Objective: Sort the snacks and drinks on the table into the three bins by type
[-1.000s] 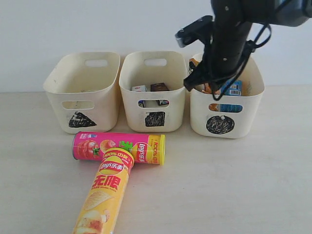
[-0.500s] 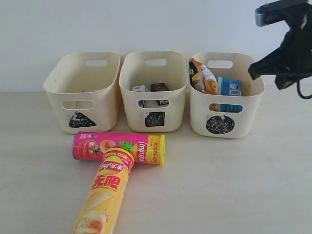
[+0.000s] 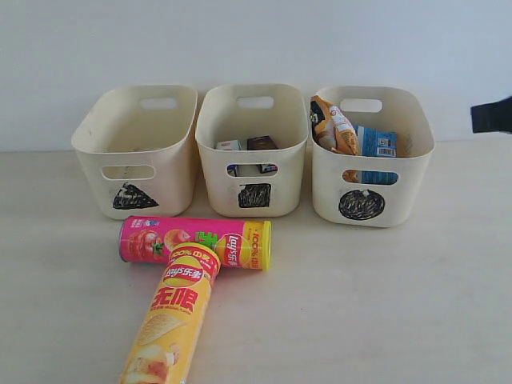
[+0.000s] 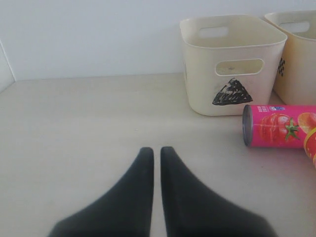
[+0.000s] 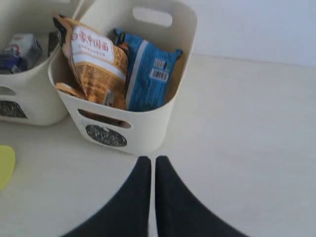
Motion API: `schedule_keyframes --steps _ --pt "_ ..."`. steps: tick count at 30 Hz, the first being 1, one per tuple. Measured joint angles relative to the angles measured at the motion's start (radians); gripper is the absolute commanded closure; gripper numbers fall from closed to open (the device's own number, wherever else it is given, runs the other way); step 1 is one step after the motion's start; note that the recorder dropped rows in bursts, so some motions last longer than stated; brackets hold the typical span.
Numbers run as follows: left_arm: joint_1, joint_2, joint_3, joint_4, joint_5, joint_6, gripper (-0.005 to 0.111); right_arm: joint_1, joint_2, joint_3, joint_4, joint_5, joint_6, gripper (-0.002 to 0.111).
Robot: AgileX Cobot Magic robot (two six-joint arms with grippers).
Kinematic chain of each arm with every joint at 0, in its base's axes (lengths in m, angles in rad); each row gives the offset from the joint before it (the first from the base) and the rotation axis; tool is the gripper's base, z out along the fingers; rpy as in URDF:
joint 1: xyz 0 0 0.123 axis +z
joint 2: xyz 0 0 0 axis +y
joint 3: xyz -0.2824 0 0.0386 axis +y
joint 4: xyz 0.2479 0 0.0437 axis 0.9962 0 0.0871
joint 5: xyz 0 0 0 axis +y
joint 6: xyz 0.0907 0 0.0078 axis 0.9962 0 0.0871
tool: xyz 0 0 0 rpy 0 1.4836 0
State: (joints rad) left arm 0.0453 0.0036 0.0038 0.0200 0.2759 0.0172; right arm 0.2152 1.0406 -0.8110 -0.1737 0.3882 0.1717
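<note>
Three cream bins stand in a row: triangle bin (image 3: 136,148), square bin (image 3: 253,148), circle bin (image 3: 370,156). The orange-yellow noodle packet (image 3: 334,126) and blue packet (image 3: 376,142) lean inside the circle bin, seen too as the orange packet (image 5: 96,64) and blue packet (image 5: 148,74). Two small drink cartons (image 3: 246,146) sit in the square bin. The pink chip tube (image 3: 196,242) lies across the table (image 3: 360,304), the yellow tube (image 3: 172,324) touching it at right angles. My right gripper (image 5: 148,160) is shut and empty, beside the circle bin (image 5: 148,128). My left gripper (image 4: 152,150) is shut, empty, apart from the pink tube (image 4: 279,126).
The triangle bin (image 4: 232,61) looks empty inside. A white wall runs behind the bins. A dark piece of the right arm (image 3: 492,116) shows at the right edge of the exterior view. The pink tube's yellow lid (image 5: 5,165) peeks in at the right wrist view's edge.
The right arm has pulled away from above the circle bin to the right, almost out of the exterior view. The packets stay in that bin.
</note>
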Motion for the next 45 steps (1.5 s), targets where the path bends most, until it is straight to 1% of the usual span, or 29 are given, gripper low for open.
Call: schedule_keyframes --steps 4,7,13,21,23,26,31,42,45 --pt "0.0 0.0 0.0 0.0 0.0 0.0 0.103 -0.003 -0.114 0.083 0.0 -0.065 0.014 0.108" --pt "0.0 0.0 0.0 0.0 0.0 0.0 0.103 -0.003 -0.188 0.115 0.004 -0.043 0.021 0.108" --pt "0.0 0.0 0.0 0.0 0.0 0.0 0.103 -0.003 -0.28 0.118 0.004 -0.002 0.02 0.108" --pt "0.0 0.0 0.0 0.0 0.0 0.0 0.103 -0.005 -0.311 0.118 0.004 -0.006 -0.083 0.108" --pt "0.0 0.0 0.0 0.0 0.0 0.0 0.103 -0.021 -0.323 0.122 0.013 -0.002 -0.093 0.108" --pt "0.0 0.0 0.0 0.0 0.0 0.0 0.103 -0.076 -0.371 0.14 0.039 -0.002 -0.097 0.108" --pt "0.0 0.0 0.0 0.0 0.0 0.0 0.103 -0.134 -0.488 0.254 0.052 -0.038 -0.129 0.108" --pt "0.0 0.0 0.0 0.0 0.0 0.0 0.103 -0.146 -0.728 0.488 0.056 -0.079 -0.156 0.108" --pt "0.0 0.0 0.0 0.0 0.0 0.0 0.103 -0.178 -0.781 0.527 0.059 -0.077 -0.156 0.108"
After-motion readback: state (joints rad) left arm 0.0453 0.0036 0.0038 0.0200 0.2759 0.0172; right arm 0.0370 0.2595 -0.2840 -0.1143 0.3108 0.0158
